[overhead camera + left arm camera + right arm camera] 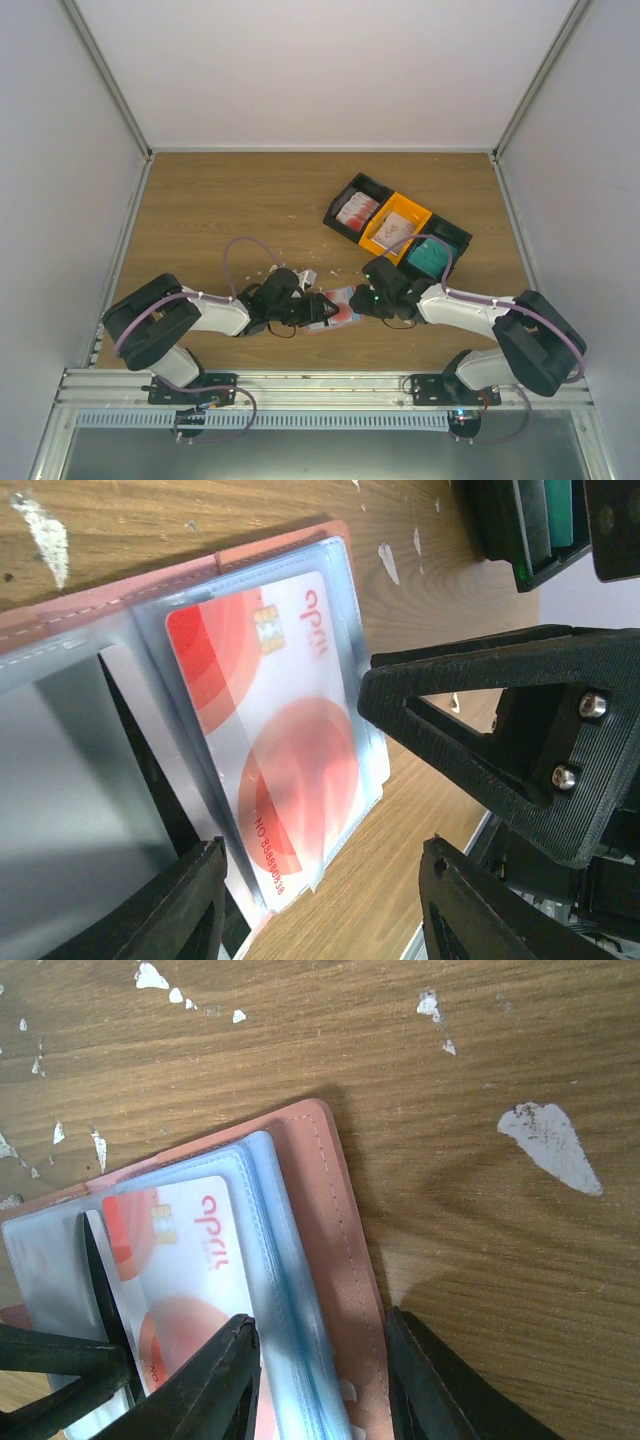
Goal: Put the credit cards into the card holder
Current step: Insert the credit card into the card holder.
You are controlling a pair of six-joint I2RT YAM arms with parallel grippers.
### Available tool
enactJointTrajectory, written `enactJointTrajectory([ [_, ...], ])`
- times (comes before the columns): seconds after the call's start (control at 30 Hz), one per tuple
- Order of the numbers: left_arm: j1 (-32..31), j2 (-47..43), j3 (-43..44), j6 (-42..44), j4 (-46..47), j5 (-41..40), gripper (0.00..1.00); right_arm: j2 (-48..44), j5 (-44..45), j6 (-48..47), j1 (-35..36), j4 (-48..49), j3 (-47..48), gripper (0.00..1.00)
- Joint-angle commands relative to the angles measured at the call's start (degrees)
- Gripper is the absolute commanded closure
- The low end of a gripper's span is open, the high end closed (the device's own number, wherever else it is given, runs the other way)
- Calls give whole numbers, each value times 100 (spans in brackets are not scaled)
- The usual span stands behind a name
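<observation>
Overhead, I see the card holder point(340, 309) lying open on the desk point(200, 210), close to the middle of the near edge; the left gripper point(306, 308) and the right gripper point(374, 298) meet at it from either side; that view is too small to read either set of jaws.

The left wrist camera is closer: the holder's pale blue clear sleeves face up, and a red-and-white card point(270, 750) sits inside the top sleeve; my left fingers point(185, 910) stand well apart, one over the sleeve's lower edge, the other out over bare wood, nothing pinched between them; one right finger's tip shows just beside the holder's long edge.

The right wrist camera adds what neither other view gives: the right fingers point(215, 1380) straddle the stack of sleeves and the cover's stitched edge, one over the card, the other on the wood hard against the cover; the jaws are partly spread, and I cannot tell whether they squeeze the holder or only bracket it; white flecks point(550, 1145) dot the wood.

Only the overhead view shows all the bins point(372, 241), a slanted row toward the far right corner: red-and-white cards point(357, 211) in one black bin, pale cards point(393, 229) in the orange, teal cards point(430, 258) in the other black.
</observation>
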Motion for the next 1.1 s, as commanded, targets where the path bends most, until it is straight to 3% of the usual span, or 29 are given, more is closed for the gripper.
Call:
enactJointTrajectory([
  [0.0,-38,-127,137,93,-777,-397,45,48,-37,-49,84,-210,-165,64],
  [0.13,-51,207,336,210,-763,-200,49,69,-51,-81,83,-188,-152,64],
  [0.37,-115,577,716,557,-951,-7,72,94,-65,-112,82,-172,-130,65],
  [0.47,-156,517,855,715,-1042,-43,74,63,-57,-122,83,-205,-122,65],
  [0.57,-161,336,1018,936,-1444,-263,71,-42,31,-135,84,-286,-76,64],
  [0.8,-152,-509,1462,1692,-2413,-614,49,-329,580,-367,81,-805,318,58],
  [1.07,-111,-1340,1436,1597,-3864,-1835,37,-307,814,-578,82,-867,442,53],
])
